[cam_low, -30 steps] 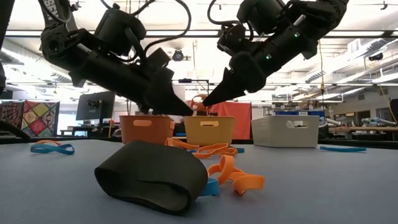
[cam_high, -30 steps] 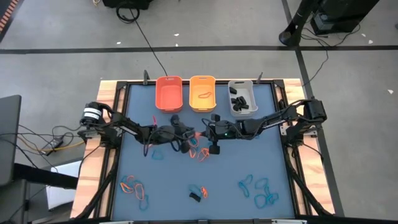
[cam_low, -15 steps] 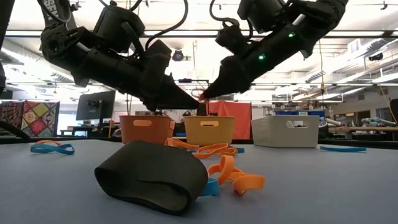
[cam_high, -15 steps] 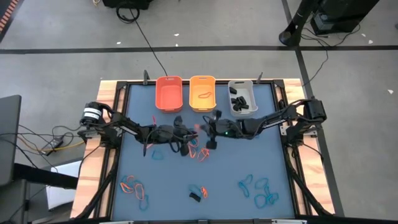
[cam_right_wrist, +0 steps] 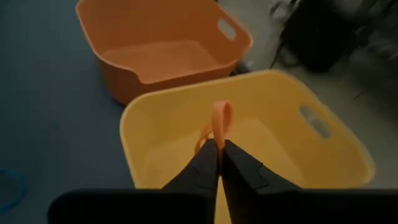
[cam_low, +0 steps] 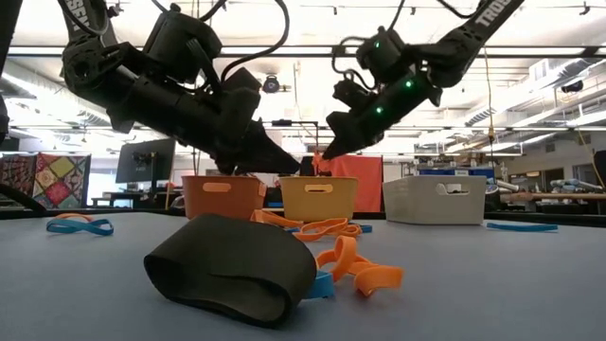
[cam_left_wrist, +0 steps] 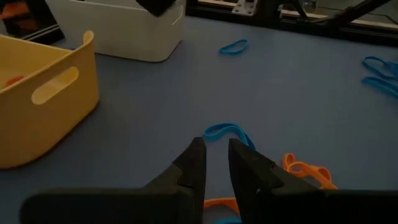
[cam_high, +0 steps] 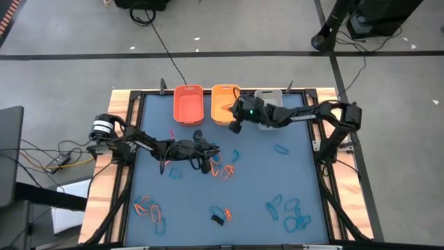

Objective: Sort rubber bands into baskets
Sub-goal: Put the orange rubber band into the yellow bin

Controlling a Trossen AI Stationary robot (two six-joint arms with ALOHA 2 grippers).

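Observation:
My right gripper point(cam_high: 235, 127) hangs over the yellow-orange basket point(cam_high: 222, 97), shut on an orange rubber band point(cam_right_wrist: 220, 121). The orange basket point(cam_high: 189, 104) stands to that basket's left. To its right, the grey-white basket point(cam_high: 269, 92) is partly hidden by my right arm. My left gripper point(cam_left_wrist: 216, 155) hovers at mid-table, slightly open with nothing between its fingers. It is just above a blue rubber band point(cam_left_wrist: 225, 132) and a tangle of orange and blue bands point(cam_high: 223, 170). My right gripper pinches the orange rubber band between its two fingertips point(cam_right_wrist: 208, 158). Its loop point(cam_right_wrist: 221, 113) sticks out past them. The fingers slant down toward the left. The band is lifted clear, above the inside of the yellow-orange basket point(cam_right_wrist: 155, 109).
Loose bands lie in groups: orange and blue at near left point(cam_high: 149, 208), blue at near right point(cam_high: 291, 212), one blue at right of centre point(cam_high: 281, 148). A black band point(cam_low: 232, 268) with an orange one lies at near centre. Open table lies between the groups.
My right gripper has swung from mid-table, beside my left gripper, toward the far edge. It now hangs over the yellow-orange basket and still carries the orange band.

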